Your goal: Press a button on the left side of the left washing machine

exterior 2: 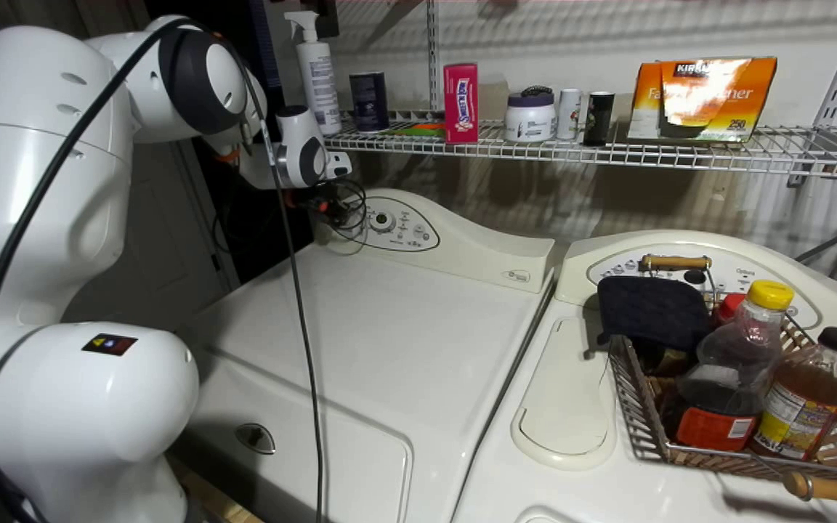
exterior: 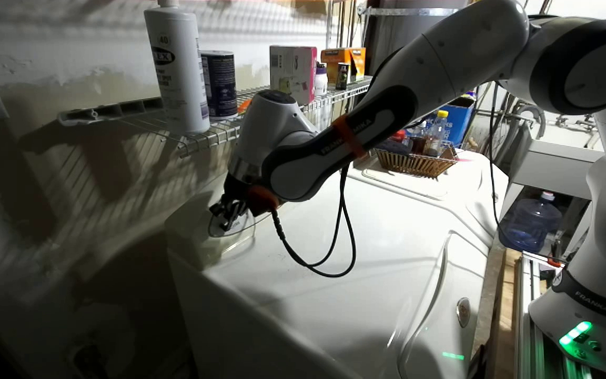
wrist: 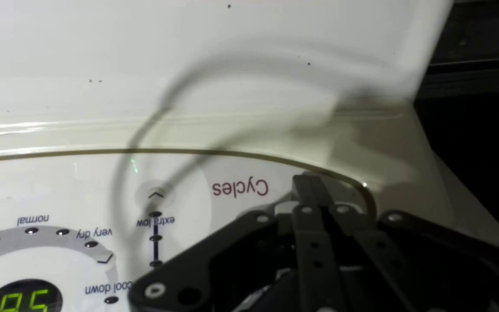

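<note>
The left dryer, glossy white, shows in both exterior views (exterior: 334, 226) (exterior 2: 404, 312). Its oval control panel (exterior 2: 404, 225) sits on the raised back; a dial and small markings show. In the wrist view the panel (wrist: 189, 173) appears upside down, with "Cycles" lettering, small indicator dots and a green lit display (wrist: 23, 299). My gripper (wrist: 312, 182) is shut and empty, its fingertips together over the panel's left end, beside "Cycles". It also shows in both exterior views (exterior: 225, 221) (exterior 2: 349, 214). The fingers hide that panel end, including any button there. I cannot tell whether they touch it.
A wire shelf (exterior 2: 607, 156) with bottles and boxes runs along the wall above the machines. A second white appliance (exterior 2: 578, 407) stands to the right, bearing a basket (exterior 2: 636, 399) of bottles. A cable (exterior: 353, 247) hangs from the arm over the left machine.
</note>
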